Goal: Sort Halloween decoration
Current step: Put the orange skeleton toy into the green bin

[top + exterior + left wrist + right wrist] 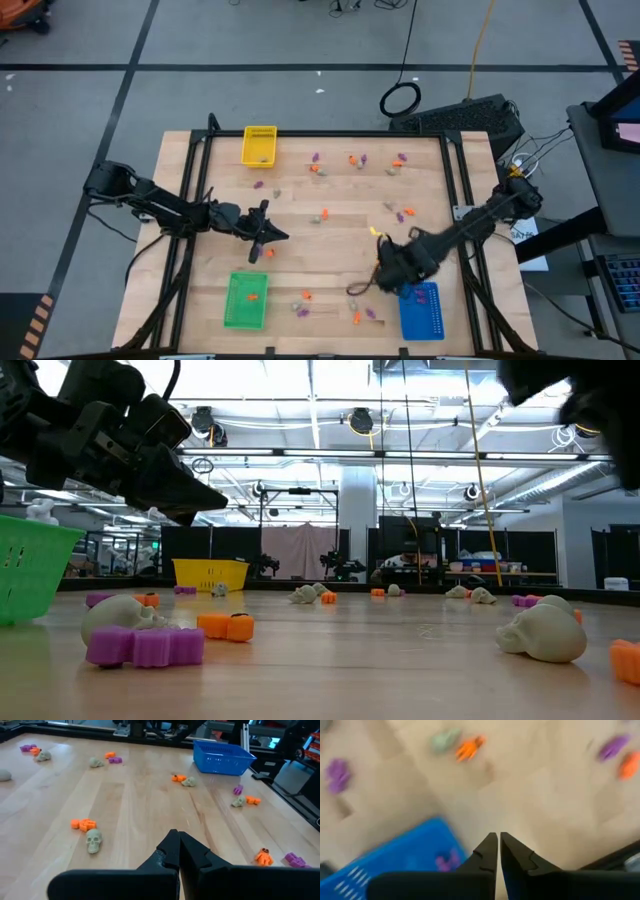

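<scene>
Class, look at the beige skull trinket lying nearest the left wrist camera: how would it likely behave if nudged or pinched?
The beige skull is rounded, so it would probably roll or skid on the smooth wooden table. It looks tiny and moulded, so likely light and stiff. Its curved crown may slip from the jaws.

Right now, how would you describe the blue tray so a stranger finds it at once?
Look at the wooden table from above: three small plastic trays sit on it. The blue tray lies at the near edge, beside the right gripper. The others are yellow and green.
</scene>
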Robot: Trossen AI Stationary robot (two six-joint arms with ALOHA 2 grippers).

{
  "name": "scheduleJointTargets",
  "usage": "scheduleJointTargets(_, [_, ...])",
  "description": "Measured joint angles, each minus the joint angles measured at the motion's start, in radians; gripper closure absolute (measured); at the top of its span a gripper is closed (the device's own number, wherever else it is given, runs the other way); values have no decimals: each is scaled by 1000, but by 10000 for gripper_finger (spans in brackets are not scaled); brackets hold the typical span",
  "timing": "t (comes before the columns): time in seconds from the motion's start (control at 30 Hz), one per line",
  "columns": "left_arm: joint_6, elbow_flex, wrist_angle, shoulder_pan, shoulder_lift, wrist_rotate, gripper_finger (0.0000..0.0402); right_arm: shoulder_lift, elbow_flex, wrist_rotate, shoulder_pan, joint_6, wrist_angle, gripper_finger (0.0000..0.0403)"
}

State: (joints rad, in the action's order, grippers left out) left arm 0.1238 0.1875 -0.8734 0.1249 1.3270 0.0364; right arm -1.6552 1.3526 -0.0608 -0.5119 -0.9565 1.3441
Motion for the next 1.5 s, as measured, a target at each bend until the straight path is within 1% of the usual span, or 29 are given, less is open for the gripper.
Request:
scheduleJointTargets(0.1, [0,0,0,0,0,0,402,19,-41,-53,88,109,-14,400])
scheduleJointTargets(0.2, [-1,0,0,0,0,0,402,75,-129,-94,168,195,-81,402])
scheduleJointTargets(0.33, [-9,0,0,0,0,0,402,205,-305,-97,275,282,-234,402])
scheduleJointTargets(0.47, [-9,0,0,0,0,0,402,342,-456,-98,382,329,-307,403])
scheduleJointTargets(0.53, [-9,0,1,0,0,0,402,390,-514,-97,435,335,-337,403])
scheduleJointTargets(0.63, [-9,0,0,0,0,0,402,421,-577,-96,510,366,-370,393])
scheduleJointTargets(0.73, [-8,0,0,-1,0,0,402,421,-604,-94,585,432,-394,361])
scheduleJointTargets(0.87, [1,0,0,0,0,0,402,406,-607,-89,688,524,-420,304])
scheduleJointTargets(0.93, [1,0,0,0,0,0,402,397,-607,-54,732,581,-435,281])
scheduleJointTargets(1.0, [2,0,0,0,0,0,402,383,-607,-29,771,633,-437,267])
scheduleJointTargets(1.1, [8,0,0,0,0,0,402,351,-607,-15,822,689,-440,261])
scheduleJointTargets(1.2, [18,0,2,0,0,-1,402,310,-607,11,857,716,-453,265])
scheduleJointTargets(1.5, [2,0,1,0,0,-3,402,173,-606,39,886,759,-529,289])
